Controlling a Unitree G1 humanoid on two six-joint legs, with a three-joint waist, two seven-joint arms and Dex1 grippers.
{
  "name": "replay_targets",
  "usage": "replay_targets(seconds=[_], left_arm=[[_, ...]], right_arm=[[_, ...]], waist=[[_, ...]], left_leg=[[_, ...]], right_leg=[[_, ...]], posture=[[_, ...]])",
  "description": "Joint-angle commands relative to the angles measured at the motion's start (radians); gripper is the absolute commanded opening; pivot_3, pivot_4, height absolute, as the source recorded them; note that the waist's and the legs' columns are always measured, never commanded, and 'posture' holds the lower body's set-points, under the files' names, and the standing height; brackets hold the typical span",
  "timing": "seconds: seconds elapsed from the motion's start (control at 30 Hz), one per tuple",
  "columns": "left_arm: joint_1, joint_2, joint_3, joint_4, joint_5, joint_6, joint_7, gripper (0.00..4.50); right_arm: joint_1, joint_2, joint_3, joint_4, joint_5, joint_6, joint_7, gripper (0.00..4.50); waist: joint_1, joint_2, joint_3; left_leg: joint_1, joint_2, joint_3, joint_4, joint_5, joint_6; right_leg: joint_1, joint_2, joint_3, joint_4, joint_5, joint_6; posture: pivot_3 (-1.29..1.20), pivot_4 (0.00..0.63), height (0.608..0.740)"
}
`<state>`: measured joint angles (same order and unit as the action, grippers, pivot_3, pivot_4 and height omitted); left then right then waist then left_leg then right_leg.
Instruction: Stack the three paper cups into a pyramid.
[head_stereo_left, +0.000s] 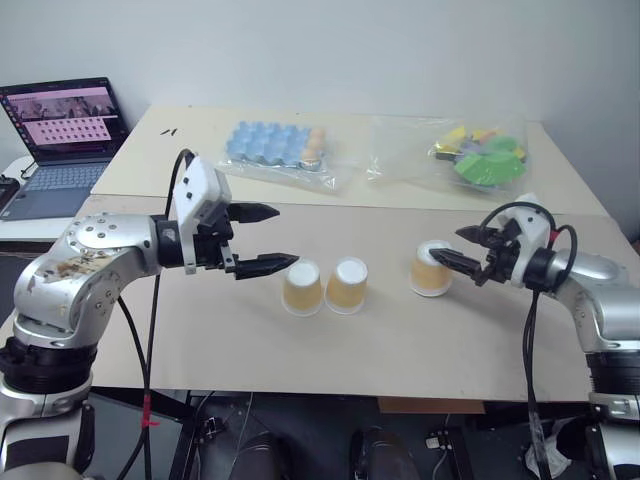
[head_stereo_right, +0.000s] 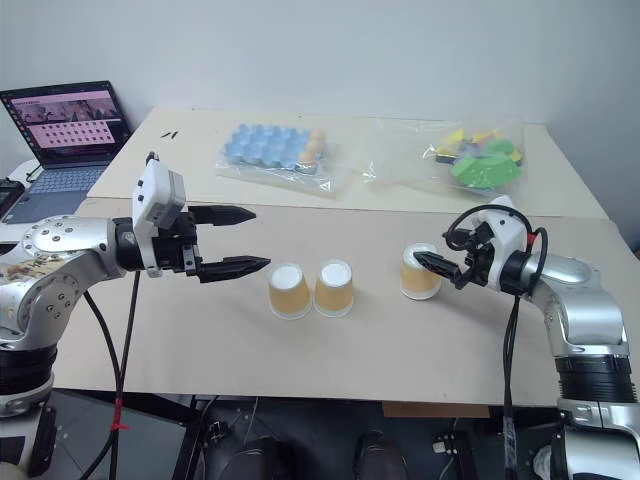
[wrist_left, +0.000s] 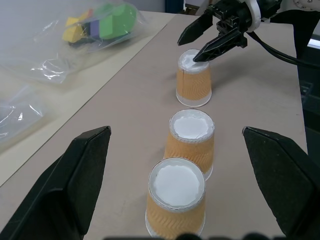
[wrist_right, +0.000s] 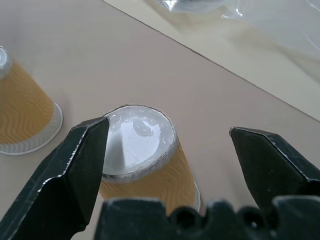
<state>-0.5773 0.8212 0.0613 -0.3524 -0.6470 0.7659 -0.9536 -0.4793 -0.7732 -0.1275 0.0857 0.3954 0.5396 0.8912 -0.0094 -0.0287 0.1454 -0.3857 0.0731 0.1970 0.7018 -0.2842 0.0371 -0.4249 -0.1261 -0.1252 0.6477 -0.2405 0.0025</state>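
Three paper cups stand upside down on the beige table (head_stereo_left: 400, 340), tan sides and white bases up. Two are side by side in the middle, the left cup (head_stereo_left: 302, 288) and the middle cup (head_stereo_left: 347, 285). The third cup (head_stereo_left: 431, 268) stands apart to the right. My right gripper (head_stereo_left: 446, 245) is open at the third cup (wrist_right: 140, 145), its fingers spread to either side of the cup's top; one fingertip (wrist_left: 202, 54) lies over the base's edge. My left gripper (head_stereo_left: 288, 236) hangs open just left of and above the left cup, holding nothing.
A second table behind carries a blue egg tray in a plastic bag (head_stereo_left: 275, 145) and a bag of coloured toys (head_stereo_left: 480, 150). A laptop (head_stereo_left: 65, 130) stands open at the far left. Bare tabletop lies in front of the cups.
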Motion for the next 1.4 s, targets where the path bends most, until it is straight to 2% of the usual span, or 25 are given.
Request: replay_targets(seconds=[0.03, 0.23, 0.43, 0.57, 0.7, 0.93, 1.13, 1.4], left_arm=[[-0.017, 0.012, 0.027, -0.008, -0.006, -0.003, 0.006, 4.5], [-0.002, 0.008, 0.027, -0.008, -0.002, -0.011, 0.009, 4.5], [0.001, 0.009, 0.023, -0.005, 0.005, -0.019, 0.007, 4.5], [0.014, 0.012, 0.027, -0.01, 0.004, -0.018, 0.007, 4.5], [0.016, 0.013, 0.031, -0.016, -0.003, -0.012, 0.011, 4.5], [-0.002, 0.015, 0.026, -0.017, -0.007, -0.005, 0.013, 4.5], [-0.004, 0.022, 0.032, -0.023, -0.009, 0.0, 0.021, 4.5], [-0.003, 0.029, 0.039, -0.027, -0.014, 0.007, 0.038, 4.5]], right_arm=[[-0.053, -0.054, -0.046, -0.077, 0.029, 0.039, 0.01, 4.44], [-0.067, -0.118, -0.13, -0.145, 0.089, 0.101, 0.015, 4.44], [0.001, -0.15, -0.225, -0.186, 0.129, 0.153, -0.001, 4.44], [0.24, -0.184, -0.29, -0.261, 0.114, 0.164, 0.046, 4.44], [0.437, -0.135, -0.299, -0.272, 0.097, 0.136, 0.022, 4.44], [0.327, -0.061, -0.179, -0.146, 0.022, 0.061, -0.045, 4.44], [0.174, -0.018, -0.085, -0.051, -0.007, 0.029, -0.039, 4.44], [0.049, 0.015, -0.012, 0.023, -0.031, 0.001, -0.022, 4.44]], waist=[[0.001, 0.0, 0.0], [0.003, 0.0, 0.0], [0.007, 0.0, 0.0], [0.02, 0.0, 0.0], [0.025, 0.0, 0.0], [-0.005, 0.001, 0.0], [-0.003, 0.001, 0.0], [0.003, 0.001, 0.0]], left_leg=[[0.0, 0.0, 0.0, 0.0, 0.0, 0.0], [-0.001, 0.0, 0.0, 0.0, 0.0, 0.0], [0.0, 0.0, 0.0, -0.001, 0.0, 0.0], [-0.001, -0.001, -0.001, -0.001, 0.0, 0.0], [-0.001, -0.003, -0.002, -0.003, 0.0, 0.0], [0.003, -0.004, -0.002, -0.001, 0.0, 0.001], [0.002, -0.004, -0.002, -0.001, 0.001, 0.001], [0.0, -0.005, -0.002, -0.003, 0.001, 0.001]], right_leg=[[0.0, 0.0, 0.0, 0.0, 0.0, 0.0], [0.0, 0.0, 0.0, 0.0, 0.0, 0.0], [0.0, 0.0, 0.0, 0.0, 0.0, 0.0], [0.0, 0.0, -0.001, -0.001, 0.0, 0.001], [0.001, -0.001, 0.0, -0.002, -0.002, 0.003], [0.003, -0.002, 0.004, 0.001, -0.002, 0.004], [0.002, -0.002, 0.004, 0.001, -0.002, 0.003], [0.001, -0.002, 0.003, -0.001, -0.002, 0.004]], posture=[[0.0, 0.15, 0.733], [0.0, 0.15, 0.733], [0.0, 0.15, 0.733], [0.0, 0.15, 0.733], [0.0, 0.15, 0.733], [0.0, 0.15, 0.733], [0.0, 0.15, 0.733], [0.0, 0.15, 0.733]])
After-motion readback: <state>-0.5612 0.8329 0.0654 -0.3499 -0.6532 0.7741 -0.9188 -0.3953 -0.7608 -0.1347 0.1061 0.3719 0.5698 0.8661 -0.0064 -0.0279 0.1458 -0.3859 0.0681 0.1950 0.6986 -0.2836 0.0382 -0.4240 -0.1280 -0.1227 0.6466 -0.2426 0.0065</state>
